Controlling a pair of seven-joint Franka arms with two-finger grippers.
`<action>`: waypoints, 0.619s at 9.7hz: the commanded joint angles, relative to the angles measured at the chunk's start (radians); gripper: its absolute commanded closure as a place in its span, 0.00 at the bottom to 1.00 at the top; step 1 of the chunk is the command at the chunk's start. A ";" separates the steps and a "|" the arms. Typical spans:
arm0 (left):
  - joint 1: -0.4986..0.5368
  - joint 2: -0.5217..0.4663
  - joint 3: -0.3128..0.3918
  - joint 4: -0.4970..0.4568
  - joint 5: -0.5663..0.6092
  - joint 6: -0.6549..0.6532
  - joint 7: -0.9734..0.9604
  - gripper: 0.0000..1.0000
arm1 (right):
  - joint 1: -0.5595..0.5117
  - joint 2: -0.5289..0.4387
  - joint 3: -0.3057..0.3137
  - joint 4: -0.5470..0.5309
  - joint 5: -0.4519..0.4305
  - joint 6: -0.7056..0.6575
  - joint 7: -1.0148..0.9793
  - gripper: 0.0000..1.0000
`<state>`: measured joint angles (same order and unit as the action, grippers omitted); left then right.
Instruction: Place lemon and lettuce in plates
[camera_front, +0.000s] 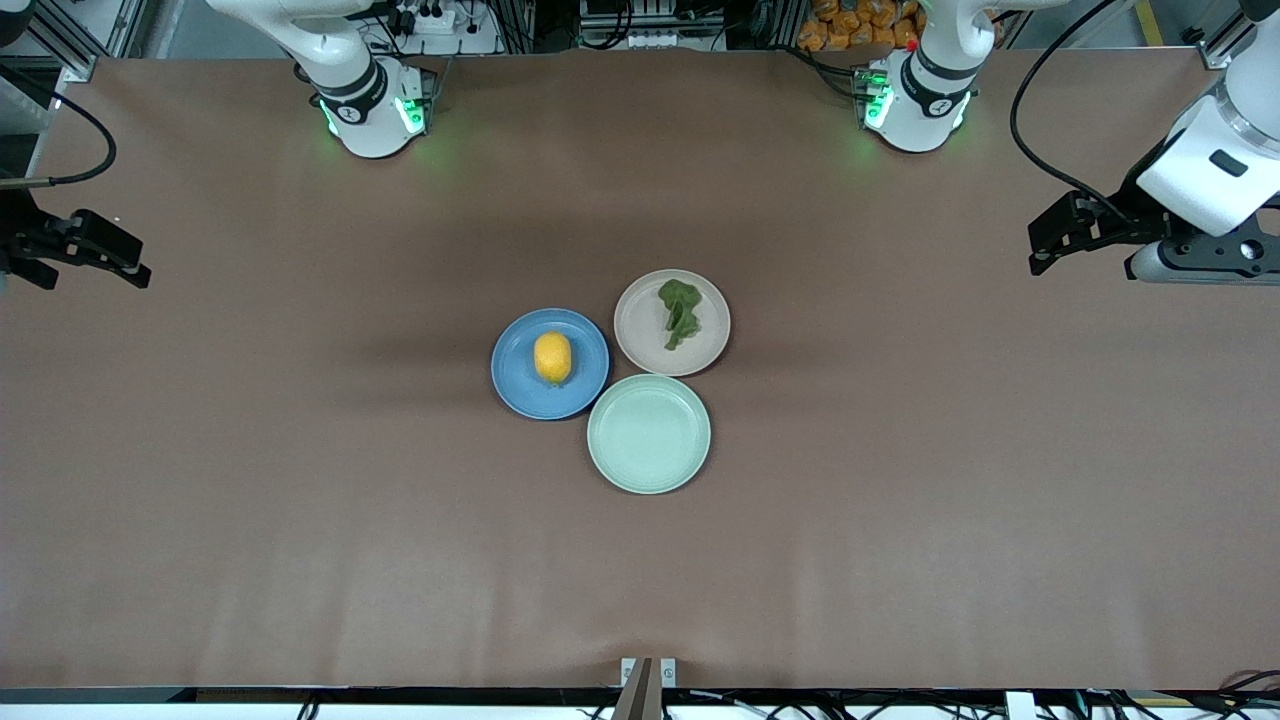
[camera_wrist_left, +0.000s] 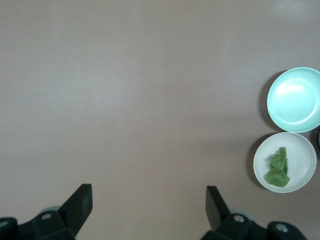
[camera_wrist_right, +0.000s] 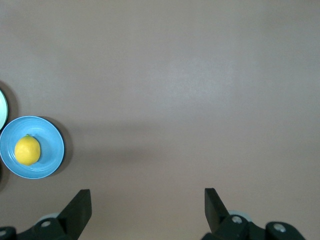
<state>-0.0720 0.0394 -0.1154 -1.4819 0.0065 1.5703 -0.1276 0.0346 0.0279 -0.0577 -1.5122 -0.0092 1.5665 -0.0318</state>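
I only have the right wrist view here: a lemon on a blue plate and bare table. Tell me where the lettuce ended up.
Observer: The lettuce lies in the beige-pink plate, beside the blue plate toward the left arm's end of the table.
Operator: Report the plate whose edge I barely see.
Observer: That is a mint-green plate with nothing in it, nearer to the front camera than the other two plates.
Operator: Give me the left gripper.
Observer: The left gripper is open, holds nothing, and hangs over bare table at the left arm's end, away from the plates.
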 joint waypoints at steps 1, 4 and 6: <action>0.003 -0.012 -0.003 -0.003 0.007 0.004 0.009 0.00 | 0.001 0.012 0.002 0.027 -0.018 -0.013 0.015 0.00; 0.003 -0.010 -0.004 -0.005 0.007 0.007 0.013 0.00 | -0.004 0.012 0.004 0.027 -0.017 -0.014 0.013 0.00; 0.003 -0.012 -0.004 -0.005 0.007 0.008 0.023 0.00 | -0.005 0.012 0.004 0.027 -0.017 -0.013 0.013 0.00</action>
<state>-0.0722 0.0394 -0.1156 -1.4819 0.0065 1.5707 -0.1206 0.0346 0.0292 -0.0599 -1.5103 -0.0092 1.5666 -0.0316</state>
